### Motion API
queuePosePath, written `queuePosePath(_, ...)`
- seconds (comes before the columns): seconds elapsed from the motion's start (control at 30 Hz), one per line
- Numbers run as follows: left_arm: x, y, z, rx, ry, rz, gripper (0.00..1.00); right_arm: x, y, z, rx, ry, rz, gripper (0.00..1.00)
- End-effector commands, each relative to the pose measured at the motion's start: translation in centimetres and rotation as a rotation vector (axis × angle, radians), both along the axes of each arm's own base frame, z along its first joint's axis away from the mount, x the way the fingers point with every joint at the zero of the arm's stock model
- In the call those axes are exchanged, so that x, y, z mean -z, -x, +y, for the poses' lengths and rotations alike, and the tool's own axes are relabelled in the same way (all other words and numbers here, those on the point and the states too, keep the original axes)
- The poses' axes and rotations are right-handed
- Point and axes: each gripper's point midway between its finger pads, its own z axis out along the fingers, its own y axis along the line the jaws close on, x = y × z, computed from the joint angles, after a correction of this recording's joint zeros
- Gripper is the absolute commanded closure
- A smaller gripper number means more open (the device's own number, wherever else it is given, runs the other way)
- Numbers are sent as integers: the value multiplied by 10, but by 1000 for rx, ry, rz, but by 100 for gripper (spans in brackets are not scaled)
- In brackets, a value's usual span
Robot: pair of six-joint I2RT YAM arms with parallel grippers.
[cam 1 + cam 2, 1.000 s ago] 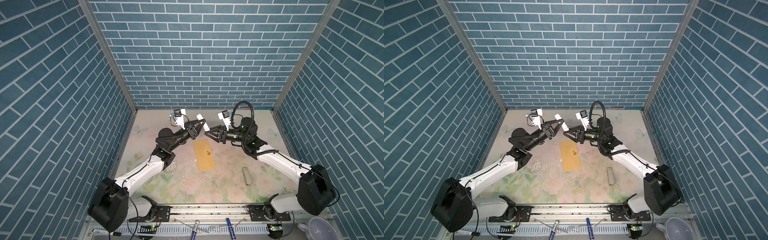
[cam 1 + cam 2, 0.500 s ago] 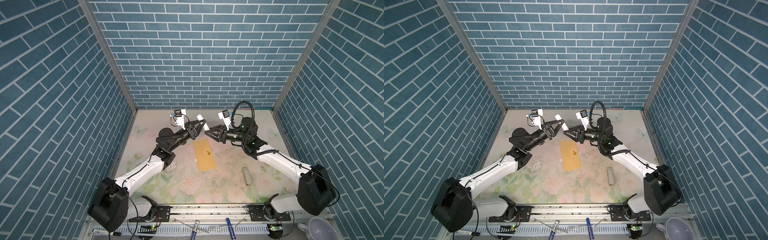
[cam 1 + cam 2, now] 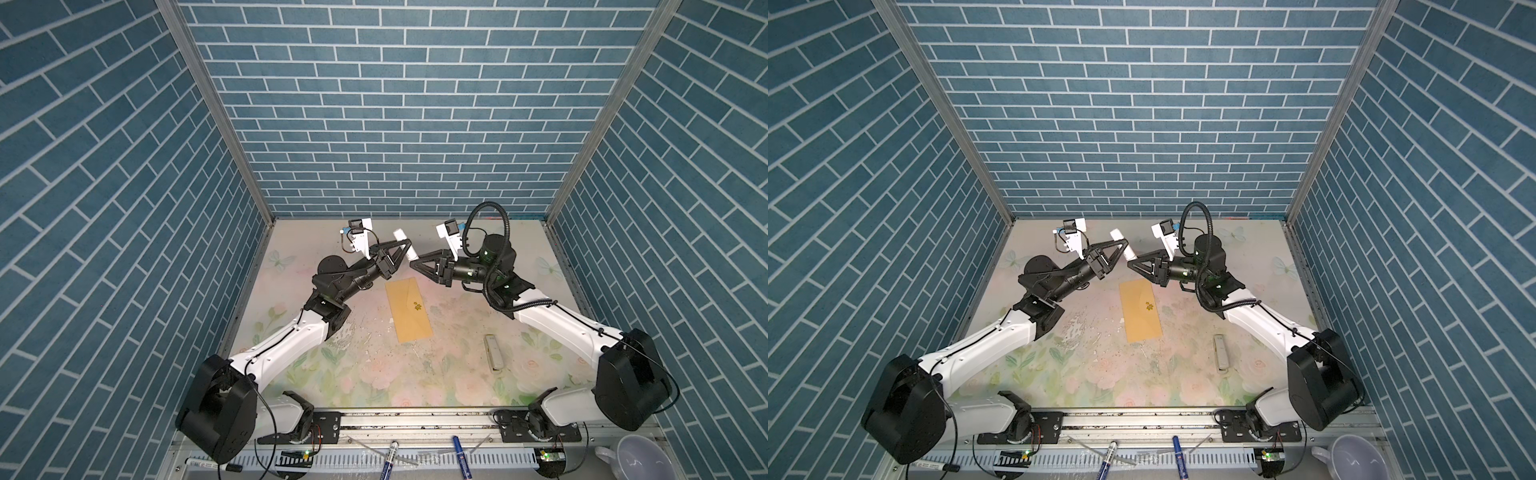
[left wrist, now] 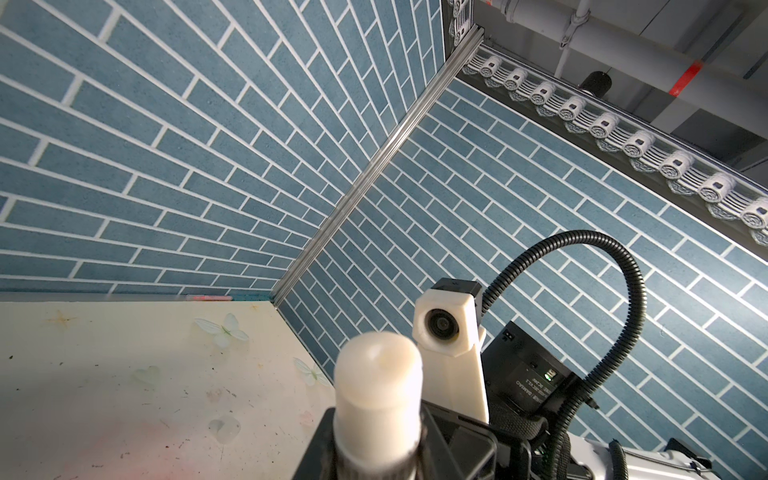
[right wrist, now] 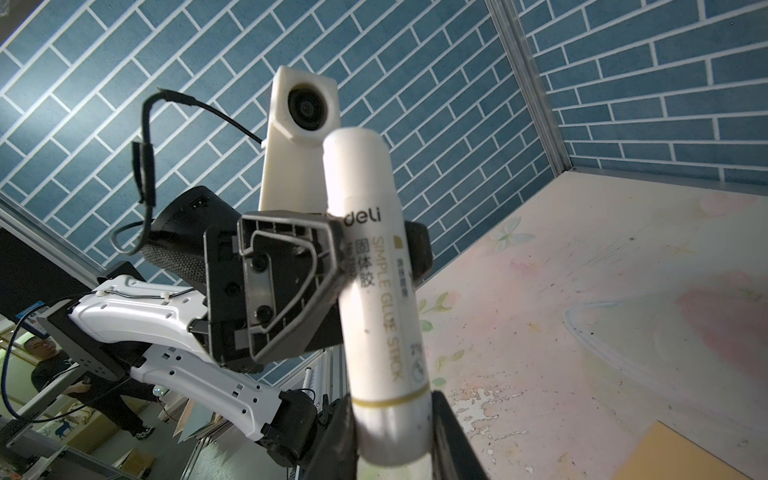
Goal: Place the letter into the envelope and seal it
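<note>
Nearest the camera, two pens and a cup are lying outside the work area, seemingly parked out of reach. On the floral table, a small pale oblong object is resting well apart from everything else. What it is cannot be told.

Farther in, the envelope is lying flat near the middle. Its flap is down and a gold flower sticker is showing on it. The letter is appearing in no view. It is probably inside the envelope already, though the pictures cannot confirm that.

Beyond and above the envelope, both arms are meeting in mid-air. The left gripper is clamping a white glue stick around its middle and holding it tilted. The right gripper is gripping the stick's other end, with one jaw pressing on each side in the right wrist view.

With two grips on one stick, this is likely a cap being pulled off or pushed on. One arm is bracing while the other is working the end. Holding it aloft is probably keeping glue off the table and the envelope free for sealing.
</note>
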Motion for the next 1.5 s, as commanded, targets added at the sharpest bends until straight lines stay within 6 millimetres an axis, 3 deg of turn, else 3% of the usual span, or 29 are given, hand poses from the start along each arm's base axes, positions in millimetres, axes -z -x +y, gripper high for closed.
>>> queuePosePath(0.0, 4, -2, -1, 3, -14, -4, 100, -44, 5, -1, -6, -76, -99, 75)
queuePosePath(0.33, 18, -7, 0, -21, -58, 24, 100, -45, -6, -3, 68, -48, -78, 87)
queuePosePath(0.6, 42, -15, 4, -79, -155, 72, 100, -25, -31, -6, 272, 139, -98, 100)
queuePosePath(1.0, 65, -28, 13, -168, -239, 104, 100, -14, -69, -9, 595, 423, -206, 100)
queuePosePath(1.2, 75, -31, 15, -188, -261, 131, 100, -14, -72, -4, 714, 568, -347, 100)
queuePosePath(1.47, 75, -31, 15, -187, -251, 136, 100, -6, -60, 12, 654, 609, -409, 100)
